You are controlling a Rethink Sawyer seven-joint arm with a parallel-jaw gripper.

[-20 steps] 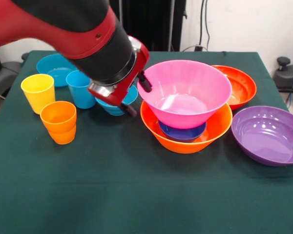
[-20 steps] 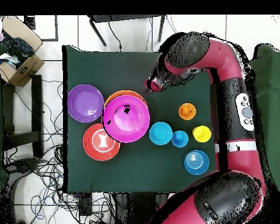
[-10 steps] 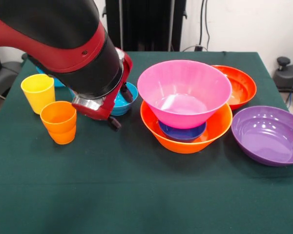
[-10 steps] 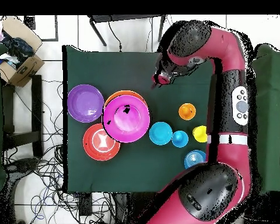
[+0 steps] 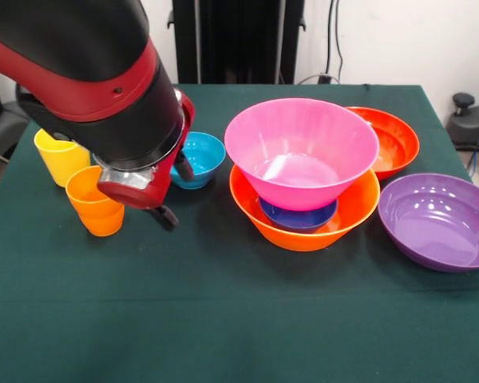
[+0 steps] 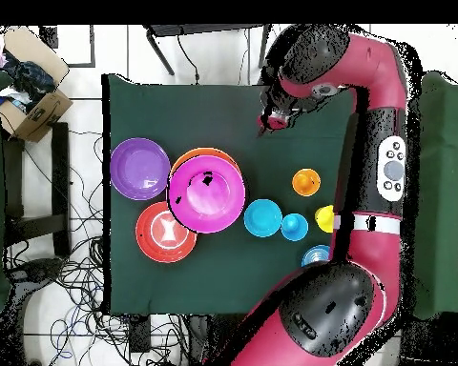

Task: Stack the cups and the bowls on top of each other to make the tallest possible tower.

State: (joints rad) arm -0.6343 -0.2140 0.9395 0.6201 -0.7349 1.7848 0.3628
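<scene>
The tower is a large pink bowl resting on a small dark blue bowl inside the large orange bowl. My gripper is open and empty, hanging well above the table, nearer the front than the orange cup and the small teal bowl. The yellow cup stands behind the orange cup. The wide red-orange bowl and wide purple bowl sit to the right. My arm hides the light blue cup in the front view; it shows in the overhead view, beside the partly hidden shallow light blue bowl.
The green cloth covers the table to its edges. My arm spans the cups' side of the table in the overhead view. A cardboard box and loose cables lie on the floor beside the table.
My arm has swung away from the pink bowl toward the cups, left in the front view. It now covers the light blue cup and shallow light blue bowl. No object moved.
</scene>
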